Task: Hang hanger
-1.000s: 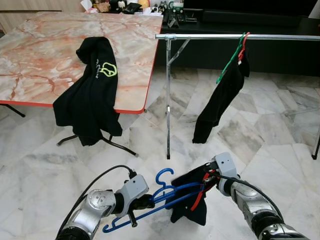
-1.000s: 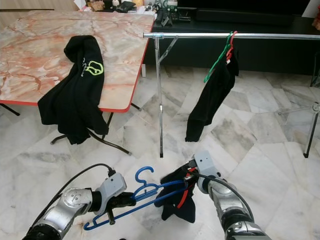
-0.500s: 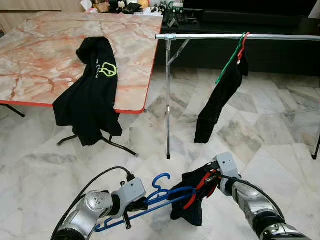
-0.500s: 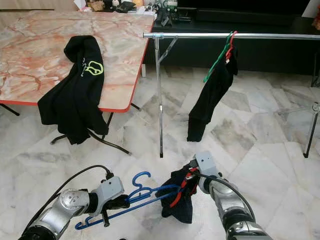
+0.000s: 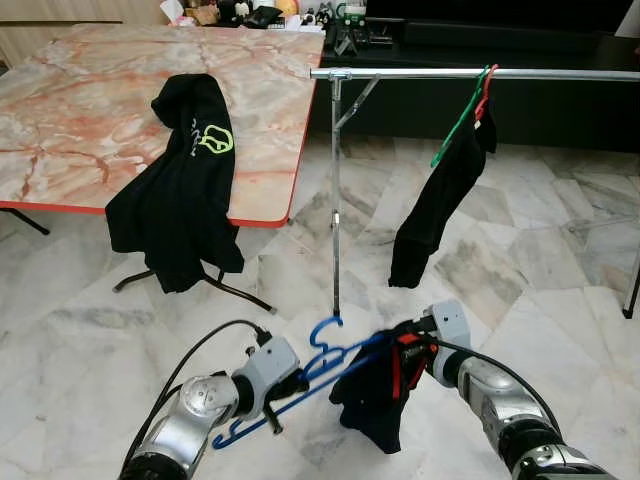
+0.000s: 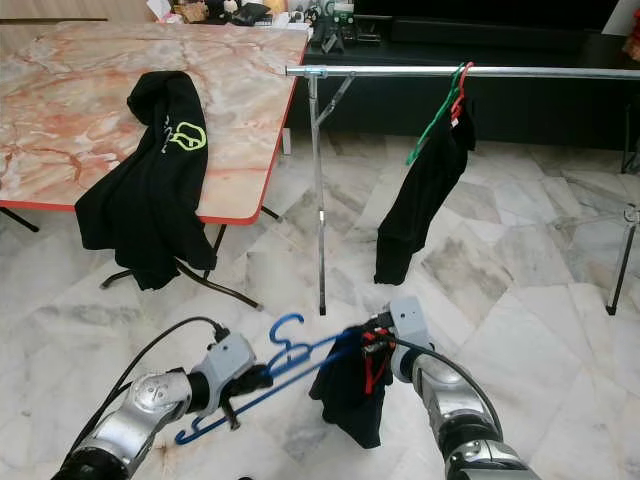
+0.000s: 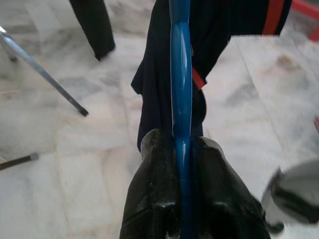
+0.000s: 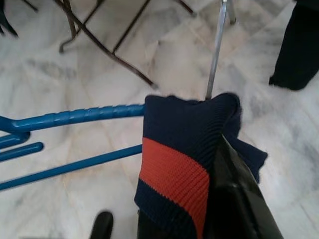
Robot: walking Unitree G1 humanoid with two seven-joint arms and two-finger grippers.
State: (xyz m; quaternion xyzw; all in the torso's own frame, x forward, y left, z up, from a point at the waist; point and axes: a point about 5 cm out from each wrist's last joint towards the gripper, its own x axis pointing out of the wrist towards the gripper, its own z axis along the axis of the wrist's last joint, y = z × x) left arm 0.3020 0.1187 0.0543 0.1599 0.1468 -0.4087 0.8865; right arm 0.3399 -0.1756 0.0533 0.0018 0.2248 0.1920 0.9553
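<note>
Both arms are out low in front of the robot, over the marble floor [image 5: 560, 270]. Left end effector [image 5: 292, 383] is clamped narrow on the blue hanger [image 5: 325, 362]; in the left wrist view its two black fingers [image 7: 157, 189] pinch the blue bar from both sides. The hanger hangs in the air btw the two arms, hook up, tilted, w/ its far end running into a dark navy garment [image 5: 372, 395]. Right end effector [image 5: 412, 352] is closed on that garment at the ribbed edge w/ the red-orange stripe [image 8: 174, 181]; the cloth droops below it, and the right wrist view shows the fabric sitting over the end of the hanger's bars. Beyond, a metal clothes rail [image 5: 420, 73] stands on the floor, well apart from the blue hanger. A black garment [image 5: 440, 195] already hangs on the rail from a green hanger [image 5: 456, 125] and a red hanger [image 5: 486, 88]. To the robot's left, a marble-top table [image 5: 90, 110] w/ a red edge carries a black hoodie [image 5: 185, 185] draped over its front edge, a yellow-green logo showing.
</note>
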